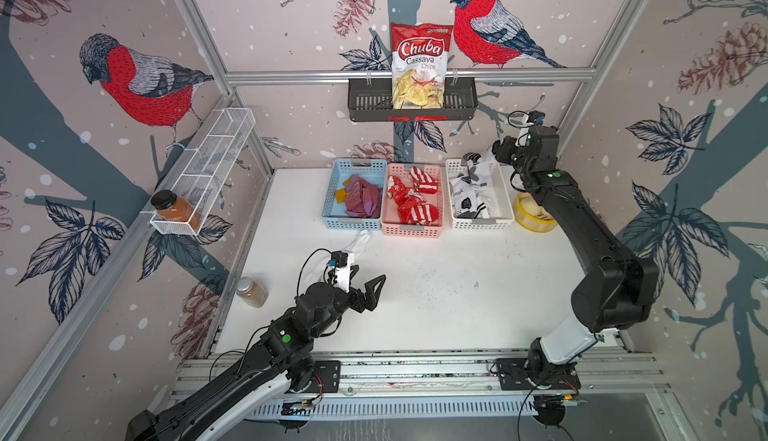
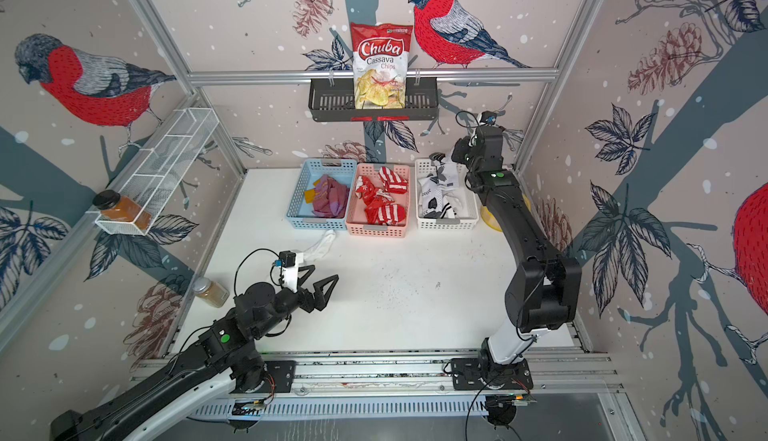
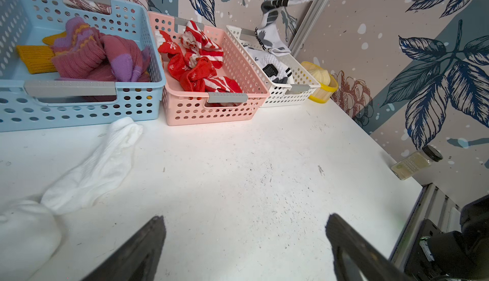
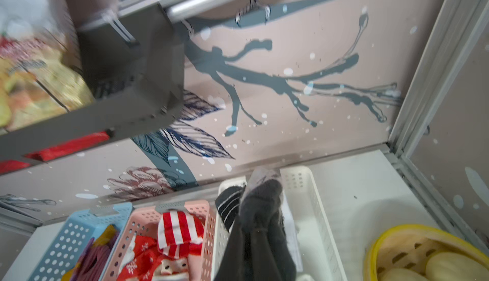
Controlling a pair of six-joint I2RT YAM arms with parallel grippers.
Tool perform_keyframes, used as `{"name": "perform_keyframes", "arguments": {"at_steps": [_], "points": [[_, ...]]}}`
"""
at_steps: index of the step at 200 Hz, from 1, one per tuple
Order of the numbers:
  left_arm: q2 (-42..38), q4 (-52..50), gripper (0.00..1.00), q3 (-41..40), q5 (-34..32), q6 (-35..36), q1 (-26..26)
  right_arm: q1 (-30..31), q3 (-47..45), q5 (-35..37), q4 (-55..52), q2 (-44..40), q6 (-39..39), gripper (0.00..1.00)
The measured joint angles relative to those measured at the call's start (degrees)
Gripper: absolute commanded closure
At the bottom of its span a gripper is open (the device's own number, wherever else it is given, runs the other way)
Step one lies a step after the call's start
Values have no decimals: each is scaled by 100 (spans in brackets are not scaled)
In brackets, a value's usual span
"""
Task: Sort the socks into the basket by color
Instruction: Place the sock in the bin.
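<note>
The right gripper [image 1: 496,153] is up at the far right corner, pressed together on a white sock with black patches [image 1: 478,164]. That sock dangles over the far end of the white basket [image 1: 482,223]. Its lower end reaches down among the white-and-black socks [image 1: 469,200] lying there (whether it touches them, I cannot tell).

Next to that basket stands the pink basket [image 1: 411,230] with a heap of red-and-white socks [image 1: 413,202]. Next again is the blue basket [image 1: 351,223], holding purple socks [image 1: 363,200] with mustard cuffs. The three sit side by side along the back of the white table [image 1: 457,293].

The left gripper [image 1: 369,273] hovers low over the near left part of the table, fingers spread wide with nothing between them. A plain white sock [image 1: 359,241] lies stretched on the table just in front of the blue basket. The left wrist view shows it bunched at its near end. A yellow tub [image 1: 536,218] sits just beside the white basket, on its outer side.
</note>
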Motion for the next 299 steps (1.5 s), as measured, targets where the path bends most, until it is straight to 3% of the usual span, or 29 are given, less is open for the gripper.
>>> {"name": "perform_keyframes", "arguments": {"at_steps": [50,135,188,299], "points": [[-42,0,5,-15,0,0,0,74,-1185,527,240,-87,219,97],[-42,-15,5,-22,-20,0,0,232,-1915,927,363,254,586,97],[-114,-22,5,-22,-22,0,0,221,-1869,787,299,680,741,96],[-195,-136,5,-39,-35,0,0,20,-450,-87,-522,2179,734,90]]}}
